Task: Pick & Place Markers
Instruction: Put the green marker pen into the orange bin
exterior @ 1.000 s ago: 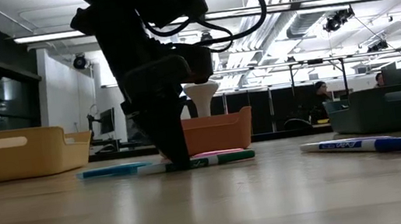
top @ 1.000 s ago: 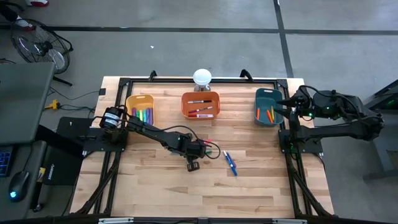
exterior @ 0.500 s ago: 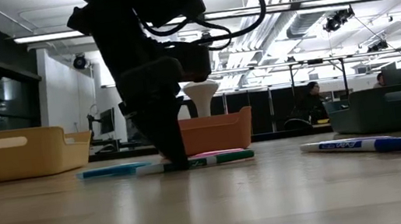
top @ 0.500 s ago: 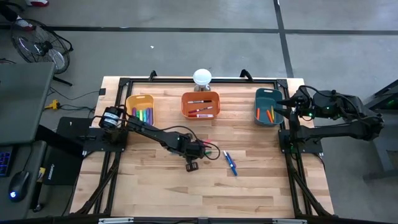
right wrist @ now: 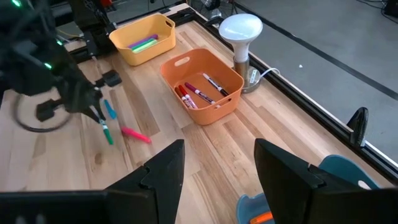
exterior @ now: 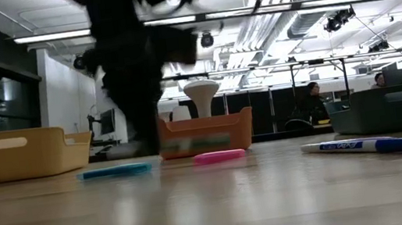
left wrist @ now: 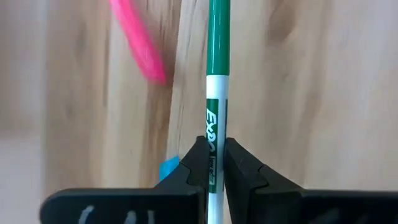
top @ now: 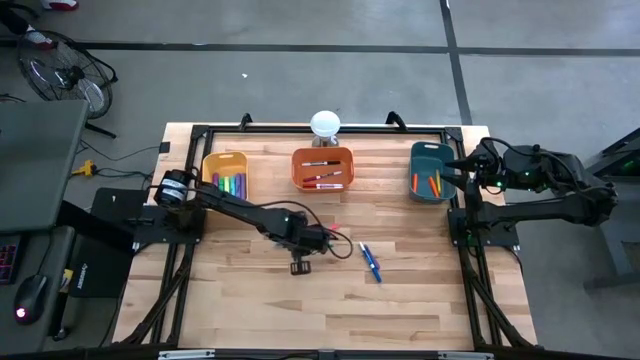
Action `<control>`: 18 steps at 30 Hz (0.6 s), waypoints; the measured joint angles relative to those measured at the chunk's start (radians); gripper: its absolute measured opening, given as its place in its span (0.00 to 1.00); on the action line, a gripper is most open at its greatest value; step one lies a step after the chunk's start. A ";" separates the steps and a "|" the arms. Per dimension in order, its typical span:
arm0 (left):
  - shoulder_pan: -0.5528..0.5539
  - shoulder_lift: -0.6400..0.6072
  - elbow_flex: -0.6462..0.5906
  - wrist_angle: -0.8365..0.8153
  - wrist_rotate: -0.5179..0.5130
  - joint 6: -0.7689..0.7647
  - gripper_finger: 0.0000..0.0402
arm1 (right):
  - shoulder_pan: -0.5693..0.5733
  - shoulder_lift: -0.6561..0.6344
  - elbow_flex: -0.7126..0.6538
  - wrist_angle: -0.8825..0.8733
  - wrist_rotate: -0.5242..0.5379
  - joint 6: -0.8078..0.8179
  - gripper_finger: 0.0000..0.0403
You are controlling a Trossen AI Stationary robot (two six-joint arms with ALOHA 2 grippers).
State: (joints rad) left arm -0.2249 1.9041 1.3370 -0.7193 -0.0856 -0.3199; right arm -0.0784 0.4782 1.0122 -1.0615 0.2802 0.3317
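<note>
My left gripper (top: 318, 241) hangs over the table's middle, shut on a white-bodied marker with a green cap (left wrist: 217, 74). In the low view this marker (exterior: 205, 142) shows blurred and level above the wood. A pink marker (exterior: 219, 156) and a teal marker (exterior: 115, 171) lie flat on the table below it. A blue marker (top: 370, 262) lies to the right. My right gripper (right wrist: 217, 180) waits open, high at the table's right edge by the teal bin (top: 430, 170). My left gripper pinches the green-capped marker by its white barrel (left wrist: 214, 140), at the printed label, between its two fingers (left wrist: 194, 168). It comes from above, pointing down, with the fingers across the marker. The marker is lifted clear of the table and lies about level.
Along the far side stand a yellow bin (top: 226, 174) with several markers, an orange bin (top: 323, 168) with red and black ones, and the teal bin with orange ones. A white lamp (top: 325, 124) stands behind the orange bin. Bare wood lies toward the near edge.
My left gripper has risen and moved slightly toward the table's left, carrying the green-capped marker. The marker lay on the table beside the pink one a second ago and is now lifted clear, still level. The pink and teal markers have stayed where they were.
</note>
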 joint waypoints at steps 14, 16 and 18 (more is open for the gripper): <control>0.108 -0.002 0.241 -0.270 -0.274 0.127 0.04 | 0.000 0.000 0.000 0.000 0.001 0.006 0.45; 0.139 -0.002 0.241 -0.274 -0.277 0.153 0.04 | 0.000 0.000 0.000 0.000 -0.001 0.007 0.45; 0.168 -0.003 0.241 -0.277 -0.278 0.184 0.04 | 0.000 0.000 0.000 0.000 -0.001 0.008 0.45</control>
State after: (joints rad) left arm -0.0573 1.9015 1.5776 -0.9963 -0.3641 -0.1360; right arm -0.0784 0.4782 1.0122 -1.0612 0.2790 0.3395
